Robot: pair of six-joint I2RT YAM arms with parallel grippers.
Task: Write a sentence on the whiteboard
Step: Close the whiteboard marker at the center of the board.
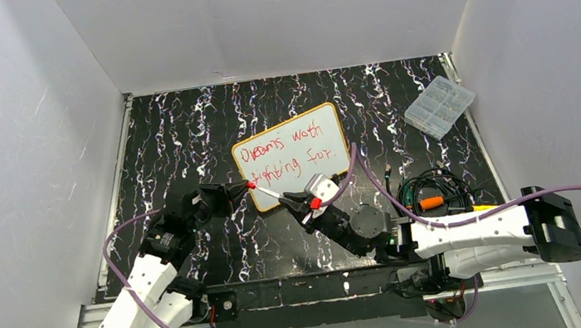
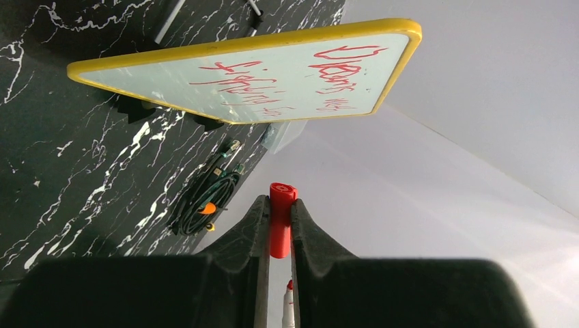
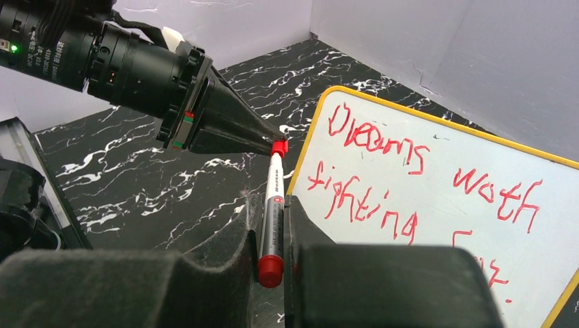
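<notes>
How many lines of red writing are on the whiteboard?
2: the top line across the upper half of the whiteboard, the bottom line directly beneath it.

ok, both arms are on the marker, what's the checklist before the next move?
1. Sentence on the whiteboard: two red lines written. Ok.
2. Right gripper shut on the marker body: ok.
3. Left gripper shut on the red cap: ok.
4. Cap in line with the marker's tip end: ok, the two meet in the right wrist view.
5. Cap pushed fully home: cannot tell, the fingers hide the joint.
6. Marker apart from the board's frame: cannot tell; it sits close beside the near corner.
</notes>
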